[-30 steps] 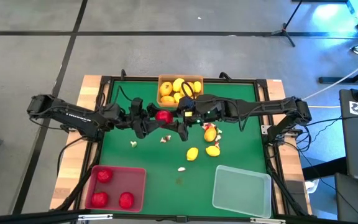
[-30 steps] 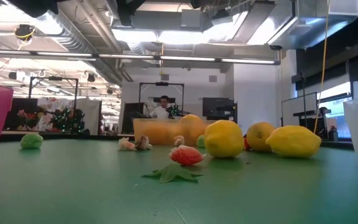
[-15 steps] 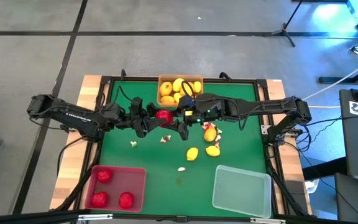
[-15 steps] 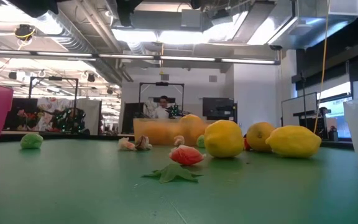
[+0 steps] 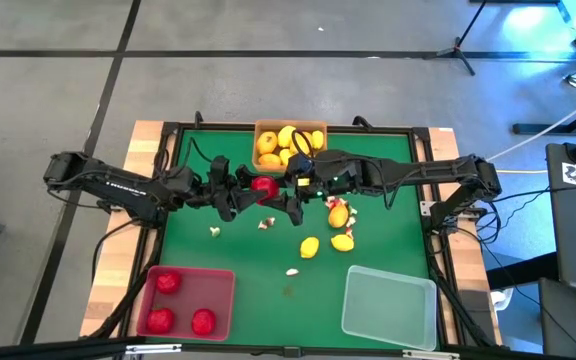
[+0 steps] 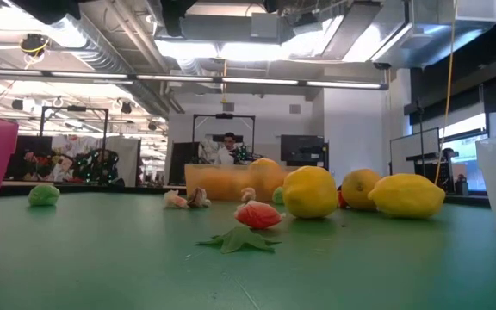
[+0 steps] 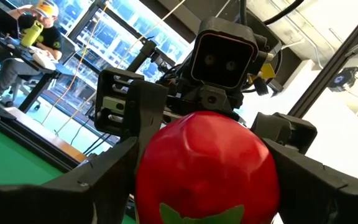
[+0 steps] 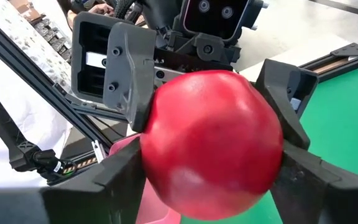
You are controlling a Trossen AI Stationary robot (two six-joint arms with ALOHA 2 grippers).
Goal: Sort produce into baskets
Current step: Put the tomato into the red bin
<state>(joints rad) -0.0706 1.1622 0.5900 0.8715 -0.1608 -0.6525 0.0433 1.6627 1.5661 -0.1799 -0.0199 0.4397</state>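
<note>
A red round fruit (image 5: 263,185) with a green leaf on it is held above the green table's far middle, between my two grippers. My left gripper (image 5: 250,189) reaches it from the table's left and is shut on it. My right gripper (image 5: 277,188) reaches it from the right and is shut on it too. The fruit fills both wrist views (image 7: 207,165) (image 8: 213,140). The orange-tan basket (image 5: 318,127) at the far edge holds yellow fruits. The red basket (image 5: 218,275) at the near left holds three red fruits. The clear basket (image 5: 389,305) stands at the near right. My left gripper pinches the red fruit's two opposite sides (image 7: 149,177) between its two fingers. The fingers lie about level and come from the table's left. The fruit is clear of the table. My right gripper pinches the same fruit's sides (image 8: 155,168) between its two fingers. The fingers lie about level and come from the table's right, facing the left gripper. A finger of the left arm shows on the fruit's near left part.
Three loose yellow and orange fruits (image 5: 339,213) (image 5: 310,247) (image 5: 343,241) lie right of the table's middle. Small whitish bits (image 5: 214,231) (image 5: 265,223) (image 5: 293,270) are scattered about. A small red piece on a green leaf (image 6: 257,217) lies near the low camera. People show in the room beyond.
</note>
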